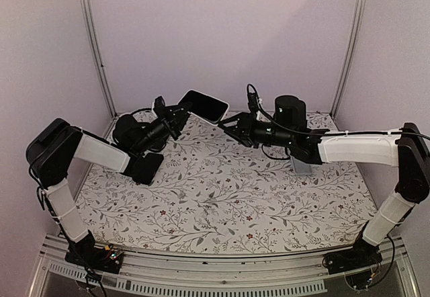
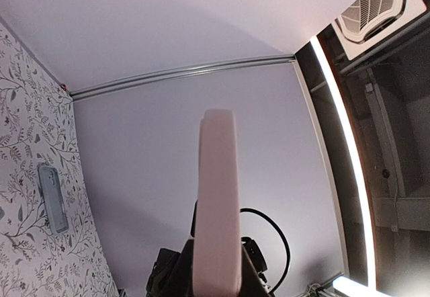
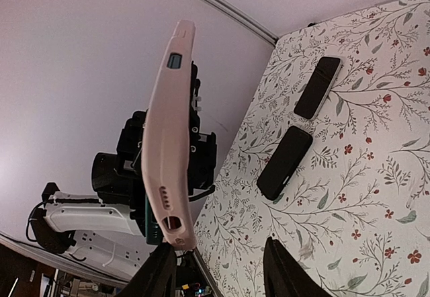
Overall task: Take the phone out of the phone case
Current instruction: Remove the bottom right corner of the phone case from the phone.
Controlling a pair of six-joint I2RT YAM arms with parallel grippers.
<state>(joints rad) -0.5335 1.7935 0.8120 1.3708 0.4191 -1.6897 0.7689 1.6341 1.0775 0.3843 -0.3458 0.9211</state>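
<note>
A phone in a pink case (image 1: pixel 203 105) is held up above the table's far side, its dark screen facing up. My left gripper (image 1: pixel 177 118) is shut on its left end. In the left wrist view the case's pink edge (image 2: pixel 218 196) rises straight up between the jaws of the left gripper (image 2: pixel 216 273). My right gripper (image 1: pixel 230 123) stands open just right of the case. In the right wrist view the case (image 3: pixel 168 136) is edge-on, and its lower corner with the port cut-outs sits just above the left finger (image 3: pixel 156 275) of the right gripper (image 3: pixel 218 273). Nothing lies between the fingers.
Two dark phones (image 3: pixel 318 87) (image 3: pixel 285 162) lie on the flowered tablecloth (image 1: pixel 222 196). A grey phone (image 1: pixel 302 166) lies flat under my right forearm; the left wrist view shows this grey phone (image 2: pixel 52 198) too. Walls and metal rails enclose the table's back and sides.
</note>
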